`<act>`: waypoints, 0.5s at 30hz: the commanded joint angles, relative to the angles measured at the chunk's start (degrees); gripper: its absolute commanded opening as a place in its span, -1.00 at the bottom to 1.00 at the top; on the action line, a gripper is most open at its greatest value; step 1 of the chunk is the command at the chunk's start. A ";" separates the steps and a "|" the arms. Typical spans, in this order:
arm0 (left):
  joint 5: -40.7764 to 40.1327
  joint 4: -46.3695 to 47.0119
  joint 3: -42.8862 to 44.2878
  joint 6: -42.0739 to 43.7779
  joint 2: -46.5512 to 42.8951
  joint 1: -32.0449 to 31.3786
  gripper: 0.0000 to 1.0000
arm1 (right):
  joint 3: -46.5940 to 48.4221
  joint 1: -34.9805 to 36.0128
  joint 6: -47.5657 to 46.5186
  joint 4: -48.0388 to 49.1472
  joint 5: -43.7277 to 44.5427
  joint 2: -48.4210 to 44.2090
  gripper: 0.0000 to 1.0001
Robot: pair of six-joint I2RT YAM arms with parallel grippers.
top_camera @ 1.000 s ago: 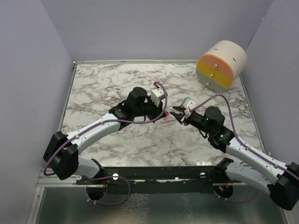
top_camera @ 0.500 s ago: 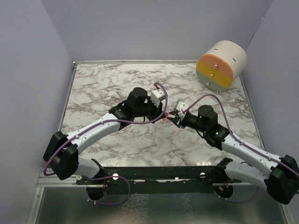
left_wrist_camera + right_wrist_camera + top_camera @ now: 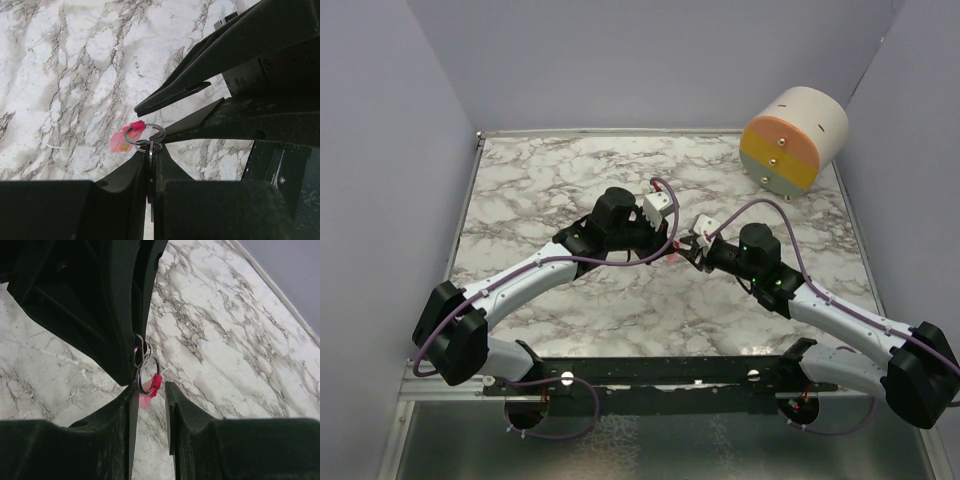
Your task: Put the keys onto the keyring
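Two grippers meet mid-frame in the top view. The left gripper (image 3: 150, 156) has its fingers pressed together, pinching the keyring (image 3: 122, 141) at its metal ring. The right gripper (image 3: 151, 388), fingers spread, brackets the hanging pink tag. I cannot make out the key.

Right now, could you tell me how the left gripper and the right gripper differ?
The left gripper has its fingers shut on the keyring's metal ring; the right gripper has its fingers apart, flanking the metal ring of the keyring. The left gripper comes from the left, the right gripper from the right. Both meet tip to tip over the marble table.
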 commanded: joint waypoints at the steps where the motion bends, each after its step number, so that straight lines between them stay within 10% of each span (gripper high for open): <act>1: 2.10 0.91 0.86 0.42 0.23 -0.04 -1.00 | 0.72 0.33 0.42 3.86 1.67 -1.18 -0.45; 15: 2.55 0.44 0.61 0.72 0.44 -0.04 -1.00 | 1.22 0.41 -1.08 3.31 2.02 -1.98 -0.44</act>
